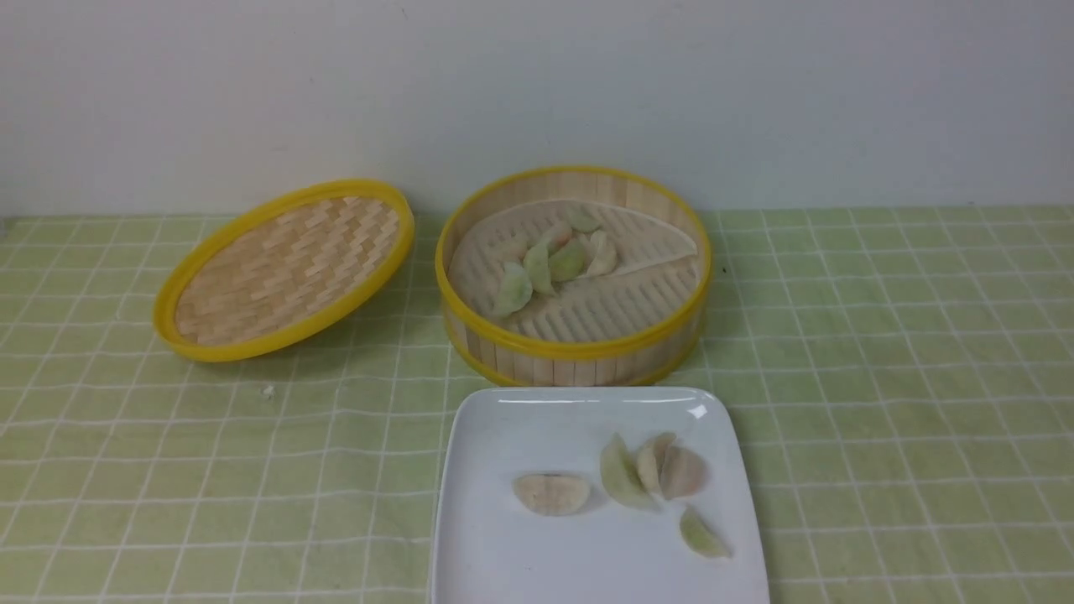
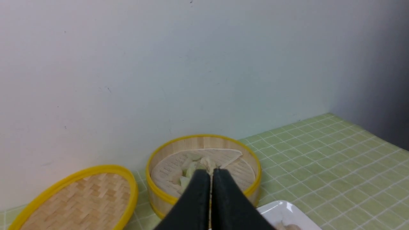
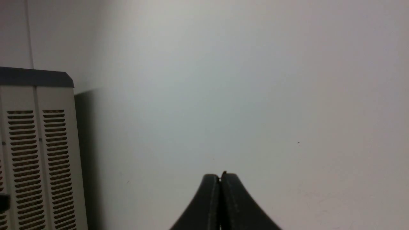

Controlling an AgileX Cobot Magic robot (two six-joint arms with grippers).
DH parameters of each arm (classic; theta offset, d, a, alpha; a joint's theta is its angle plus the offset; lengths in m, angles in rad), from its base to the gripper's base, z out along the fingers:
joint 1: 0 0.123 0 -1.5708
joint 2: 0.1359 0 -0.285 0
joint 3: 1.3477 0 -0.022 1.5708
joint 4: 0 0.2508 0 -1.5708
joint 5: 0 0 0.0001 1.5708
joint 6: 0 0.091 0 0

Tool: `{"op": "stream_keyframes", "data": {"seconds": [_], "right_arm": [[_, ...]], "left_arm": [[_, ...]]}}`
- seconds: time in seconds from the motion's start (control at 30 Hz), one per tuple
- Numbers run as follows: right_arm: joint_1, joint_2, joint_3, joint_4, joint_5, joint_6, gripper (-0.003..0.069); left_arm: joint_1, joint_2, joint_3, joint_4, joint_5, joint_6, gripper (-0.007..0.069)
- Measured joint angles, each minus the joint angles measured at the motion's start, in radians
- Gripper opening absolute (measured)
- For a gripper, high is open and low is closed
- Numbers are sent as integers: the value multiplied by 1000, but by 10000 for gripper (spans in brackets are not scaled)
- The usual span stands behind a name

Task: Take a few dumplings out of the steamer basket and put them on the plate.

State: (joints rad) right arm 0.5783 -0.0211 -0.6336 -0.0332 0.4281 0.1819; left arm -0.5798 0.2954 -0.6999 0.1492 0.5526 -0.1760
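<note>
Front view: we record the steamer basket [image 1: 574,277] standing toward the rear edge of the worktop, near its middle, with a cluster of dumplings [image 1: 551,258] lying on the pale liner inside it. The plate [image 1: 503,520] sits just in front of the basket at the front edge of the worktop; whether they touch we cannot tell. On the plate we count five more dumplings [image 1: 650,470]: one cream piece lying apart, three bunched together, and one green piece nearest the front edge. A woven lid [image 1: 285,268] rests tilted beside the basket, toward the left edge, on the green checked tablecloth [image 1: 906,403].

Neither arm appears in this view. By the wrist views, we find the left gripper [image 2: 211,172] pressed closed with nothing between its fingers, and the right gripper [image 3: 220,176] likewise closed and empty, facing a bare wall [image 3: 239,80] and a vented cabinet [image 3: 35,159].
</note>
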Motion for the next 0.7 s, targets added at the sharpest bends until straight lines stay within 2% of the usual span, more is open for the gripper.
{"op": "stream_keyframes", "data": {"seconds": [0.03,0.37,0.53,0.7], "right_arm": [[0,0,0,0,0,0,-15],[0,0,0,0,0,0,-15],[0,0,0,0,1,0,-15],[0,0,0,0,1,0,-15]], "left_arm": [[11,-6,14,-2,-5,6,-6],[390,-223,485,-128,-169,203,-6],[494,-303,698,-138,-222,232,-6],[517,-305,729,-149,-187,232,-6]]}}
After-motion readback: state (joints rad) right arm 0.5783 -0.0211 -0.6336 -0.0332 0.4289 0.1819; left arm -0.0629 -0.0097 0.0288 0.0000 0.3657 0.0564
